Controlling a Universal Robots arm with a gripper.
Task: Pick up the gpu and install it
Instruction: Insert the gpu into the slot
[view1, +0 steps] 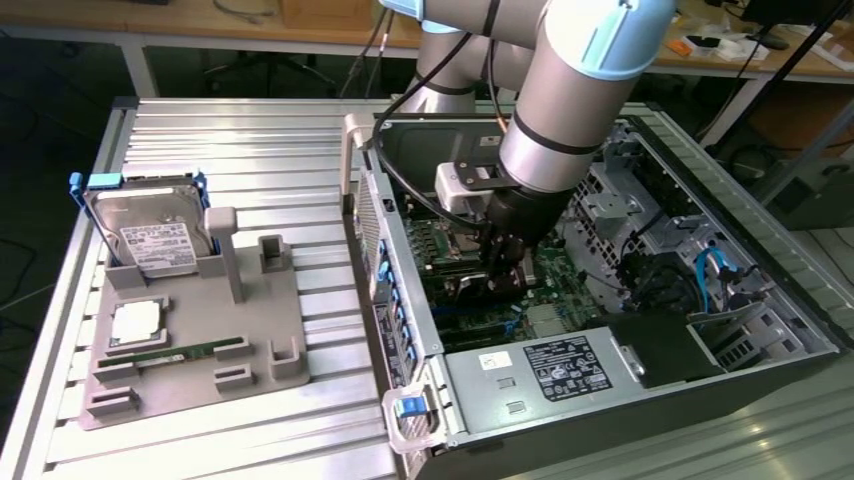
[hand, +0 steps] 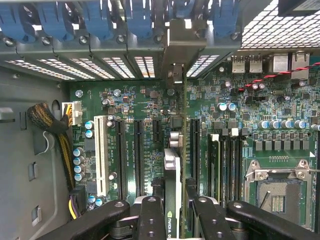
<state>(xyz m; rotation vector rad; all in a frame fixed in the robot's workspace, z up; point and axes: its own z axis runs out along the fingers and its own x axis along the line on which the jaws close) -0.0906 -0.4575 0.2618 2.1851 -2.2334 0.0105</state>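
The gpu (hand: 172, 200) stands on edge between my tool's fingers (hand: 150, 220), seen edge-on in the wrist view, with its silver end bracket (hand: 179, 50) reaching up to the slotted rear wall of the computer case (view1: 747, 300). The card sits just over the green motherboard (hand: 145, 125), in line with the long black expansion slots (hand: 121, 160) and beside the white slot (hand: 101, 155). My tool (hand: 172, 217) is clamped on the gpu, one finger on each face of the card. In the exterior view my tool (view1: 501, 275) is down inside the open case, above the motherboard (view1: 447, 250), and the card itself is hard to make out there. The empty processor socket (hand: 275, 195) lies on the motherboard well to one side of the card. Outside the case, on the exterior view's left, a grey parts holder (view1: 200, 340) rests on the ribbed tabletop (view1: 267, 150), carrying a silver hard drive (view1: 154, 235) upright and a green memory stick (view1: 174, 352) lying flat.
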